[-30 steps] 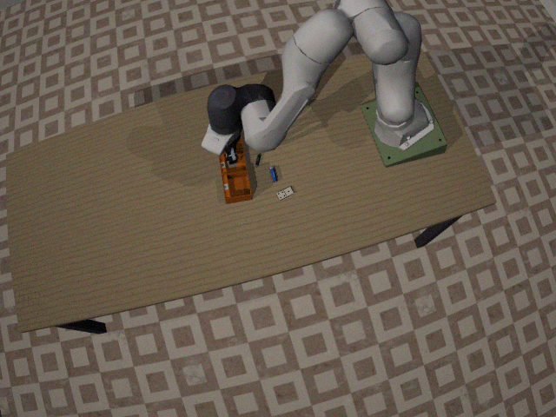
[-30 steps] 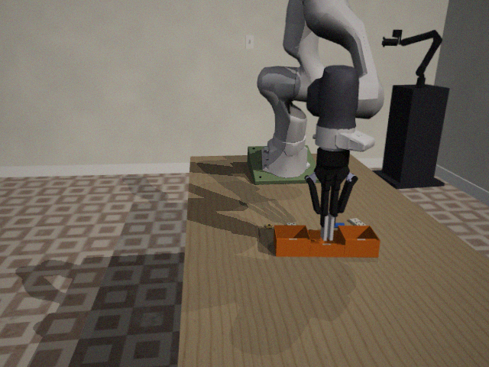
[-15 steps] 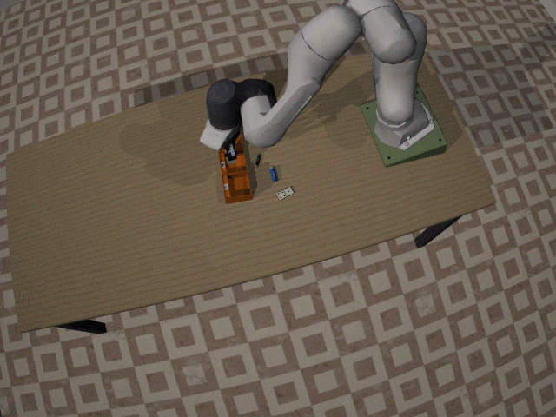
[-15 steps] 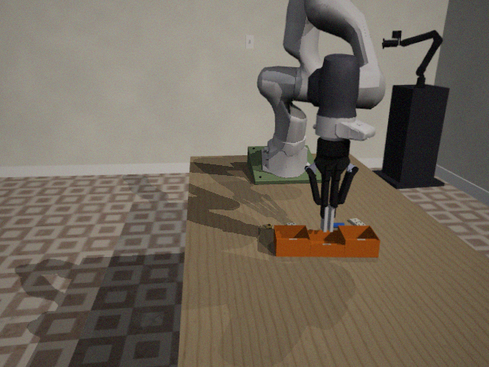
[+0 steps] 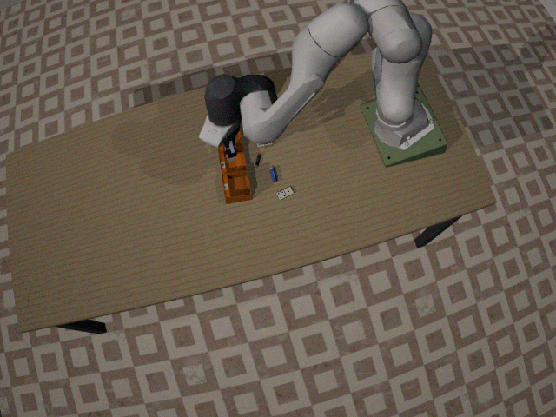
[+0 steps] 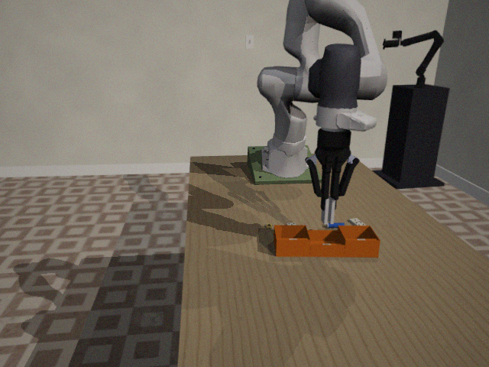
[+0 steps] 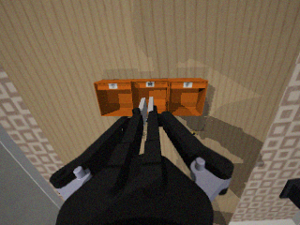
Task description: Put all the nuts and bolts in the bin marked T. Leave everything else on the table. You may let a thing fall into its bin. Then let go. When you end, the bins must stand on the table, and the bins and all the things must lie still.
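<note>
An orange bin block (image 5: 244, 194) (image 6: 365, 248) (image 7: 202, 83) with three compartments lies on the table, each with a small white label too small to read. My gripper (image 5: 230, 151) (image 6: 328, 221) (image 7: 148, 103) hangs just above the middle compartment. Its fingers are slightly apart, and I see nothing between the tips. A small dark bolt-like piece (image 5: 258, 159) lies right of the bin. A tiny yellowish piece (image 6: 268, 226) lies at the bin's far left end in the side view. The arm hides the table behind the bin in the top view.
A blue cylinder (image 5: 273, 173) (image 6: 336, 224) and a white domino (image 5: 285, 193) (image 6: 357, 221) lie on the table (image 5: 112, 224) beside the bin. Another small white piece (image 6: 292, 223) lies behind the bin. The arm's green base plate (image 5: 431, 143) stands at the table's far end.
</note>
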